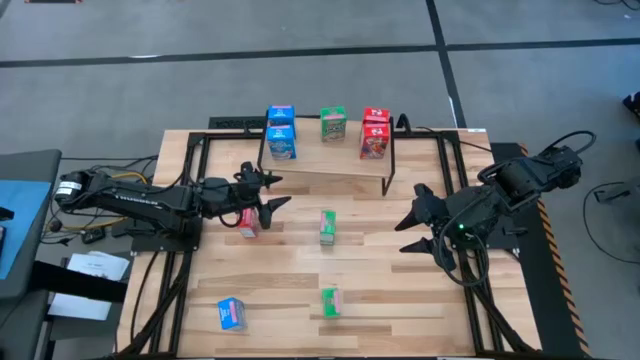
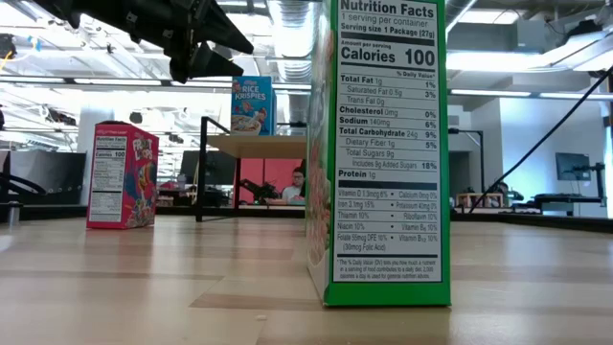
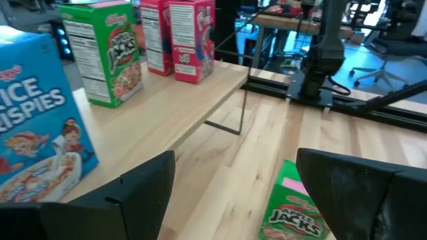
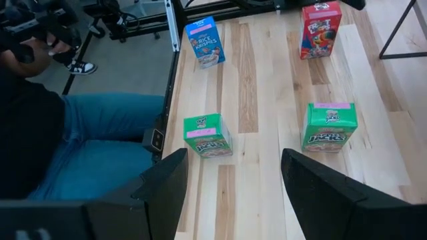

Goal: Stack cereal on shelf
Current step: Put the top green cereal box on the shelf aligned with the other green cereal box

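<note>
Wooden tabletop (image 1: 400, 290), cereal boxes scattered.
Shelf (image 1: 330, 160) holds blue, green, red boxes; left gripper (image 1: 272, 192) and right gripper (image 1: 415, 222) both spread wide, empty.

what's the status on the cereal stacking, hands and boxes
Left hand open, empty, near shelf. Right hand open, empty, waiting at right. Shelf holds blue, green, red boxes; four boxes on table. Nothing blocking.

Shelf (image 1: 325, 165) upper centre of high view: blue boxes (image 1: 281, 132) left, green box (image 1: 333, 124) middle, red boxes (image 1: 375, 134) right; narrow gaps between. Below shelf, red box (image 1: 248, 222) at left and green box (image 1: 327, 227) at centre. Lower table: blue box (image 1: 232, 314), second green box (image 1: 331, 301); open wood lower right.
</note>
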Controlling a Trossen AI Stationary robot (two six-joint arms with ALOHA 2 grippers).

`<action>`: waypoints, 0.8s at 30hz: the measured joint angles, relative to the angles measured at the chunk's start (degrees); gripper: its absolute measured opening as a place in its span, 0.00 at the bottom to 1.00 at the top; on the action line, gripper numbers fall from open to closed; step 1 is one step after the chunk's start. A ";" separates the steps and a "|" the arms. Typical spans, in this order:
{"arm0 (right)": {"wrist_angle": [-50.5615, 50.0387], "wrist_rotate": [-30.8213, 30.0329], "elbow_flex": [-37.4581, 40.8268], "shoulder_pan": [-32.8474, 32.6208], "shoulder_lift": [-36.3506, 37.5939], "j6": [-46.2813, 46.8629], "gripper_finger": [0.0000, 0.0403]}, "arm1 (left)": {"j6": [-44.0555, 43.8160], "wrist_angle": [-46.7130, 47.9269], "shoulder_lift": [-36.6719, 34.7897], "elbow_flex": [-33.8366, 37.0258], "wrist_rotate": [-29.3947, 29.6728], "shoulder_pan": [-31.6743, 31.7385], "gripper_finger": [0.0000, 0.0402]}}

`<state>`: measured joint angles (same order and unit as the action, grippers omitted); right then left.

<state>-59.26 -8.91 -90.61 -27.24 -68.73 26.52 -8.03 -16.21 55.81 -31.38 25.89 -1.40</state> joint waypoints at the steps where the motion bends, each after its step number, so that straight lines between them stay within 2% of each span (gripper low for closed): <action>1: -0.01 0.00 0.00 0.00 0.00 0.00 0.66 | 0.00 0.00 0.00 0.00 0.00 -0.31 0.75; 7: -0.49 0.00 0.00 0.00 0.00 -2.26 0.66 | 0.00 3.36 0.04 -2.32 0.58 -2.10 0.75; 16: -1.13 -0.97 -0.04 0.39 -3.71 -9.75 0.66 | -0.20 19.51 0.02 -13.30 1.82 -6.33 0.75; 24: -0.48 -1.57 0.00 3.72 -8.62 -19.29 0.66 | -0.62 23.64 0.02 -18.92 2.01 -10.78 0.75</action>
<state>-59.74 -10.48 -90.61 -23.52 -77.35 7.24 -8.65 7.44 55.83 -50.30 27.90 -12.18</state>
